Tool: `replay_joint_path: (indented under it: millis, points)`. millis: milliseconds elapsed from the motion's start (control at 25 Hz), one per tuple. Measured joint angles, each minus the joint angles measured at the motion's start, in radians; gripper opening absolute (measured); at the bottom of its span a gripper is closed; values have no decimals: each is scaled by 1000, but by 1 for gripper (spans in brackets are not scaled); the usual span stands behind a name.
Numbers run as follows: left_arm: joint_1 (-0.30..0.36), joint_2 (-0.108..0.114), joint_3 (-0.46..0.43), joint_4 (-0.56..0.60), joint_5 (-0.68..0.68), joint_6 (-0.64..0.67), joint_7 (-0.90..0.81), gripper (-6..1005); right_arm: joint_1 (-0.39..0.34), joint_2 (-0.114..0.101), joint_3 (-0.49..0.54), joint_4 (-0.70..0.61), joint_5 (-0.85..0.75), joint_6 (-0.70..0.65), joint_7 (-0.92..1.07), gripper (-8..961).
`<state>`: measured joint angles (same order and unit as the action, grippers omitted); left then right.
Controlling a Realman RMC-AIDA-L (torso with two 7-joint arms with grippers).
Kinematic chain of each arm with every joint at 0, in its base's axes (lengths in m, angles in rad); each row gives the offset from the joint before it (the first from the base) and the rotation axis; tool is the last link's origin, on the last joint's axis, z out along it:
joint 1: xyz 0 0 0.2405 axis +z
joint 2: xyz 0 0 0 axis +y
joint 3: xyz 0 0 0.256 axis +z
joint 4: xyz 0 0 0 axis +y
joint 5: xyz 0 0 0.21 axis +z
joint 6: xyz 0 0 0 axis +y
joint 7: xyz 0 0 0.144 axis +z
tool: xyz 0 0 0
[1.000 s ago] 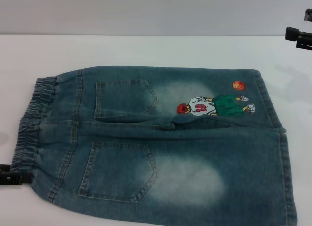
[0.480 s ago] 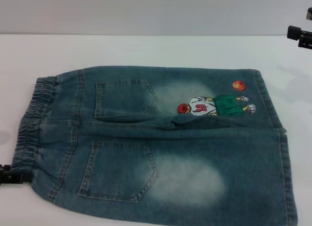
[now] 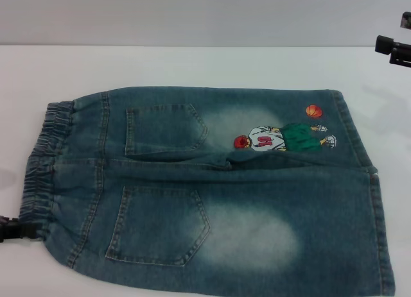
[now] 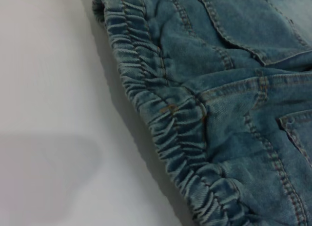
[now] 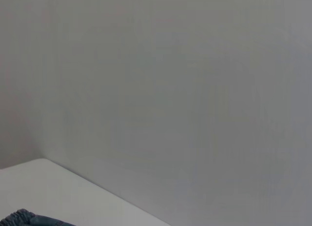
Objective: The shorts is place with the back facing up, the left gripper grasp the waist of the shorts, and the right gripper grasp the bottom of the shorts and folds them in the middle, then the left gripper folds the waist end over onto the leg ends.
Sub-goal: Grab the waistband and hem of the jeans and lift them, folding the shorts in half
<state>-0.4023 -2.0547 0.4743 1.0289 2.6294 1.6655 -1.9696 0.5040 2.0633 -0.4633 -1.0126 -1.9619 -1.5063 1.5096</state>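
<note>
- Your left gripper (image 3: pixel 14 230) shows only as a black tip at the near left edge of the head view, just beside the near end of the waist of the shorts (image 3: pixel 40 165); you cannot tell whether its fingers are apart or together.
- Your right gripper (image 3: pixel 393 48) hangs at the far right edge, well apart from the cloth; its fingers cannot be read either.
- The shorts (image 3: pixel 212 188) lie flat on the white table (image 3: pixel 192 66), back up, waist to your left and the bottom of the shorts (image 3: pixel 372 201) to your right.
- Expect soft, limp denim with some weight: it should drape and sag, not slip. The puckered elastic band looks thick enough to pinch; take the hems at their stitched edge.
- The left wrist view shows the gathered band (image 4: pixel 165 118) close up, ruches and seam. The right wrist view catches only a scrap of waistband (image 5: pixel 22 218) on the table.
</note>
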Motion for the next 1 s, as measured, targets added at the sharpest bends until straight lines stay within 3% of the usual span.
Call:
replay_joint_path:
  millis: [200,480,680,800,840,1000]
  points:
    - [-4,1,0,5,-2,-10,-5,259,2,-3,-3,3,0,2,0,767]
    - [-19,4,-9,10,-12,-15,-43,149,5,-5,-7,12,-5,7,14,766]
    - [-38,5,-7,15,-14,-10,-77,98,16,-35,-54,9,-55,12,194,766]
    - [-44,4,-5,15,-13,-9,-82,85,29,-58,-91,-48,-127,-62,336,766]
    - [-44,4,-5,15,-13,-9,-82,80,39,-62,-102,-119,-176,-147,405,766]
    - [-44,4,-5,15,-13,-9,-82,62,51,-62,-136,-230,-240,-278,474,766]
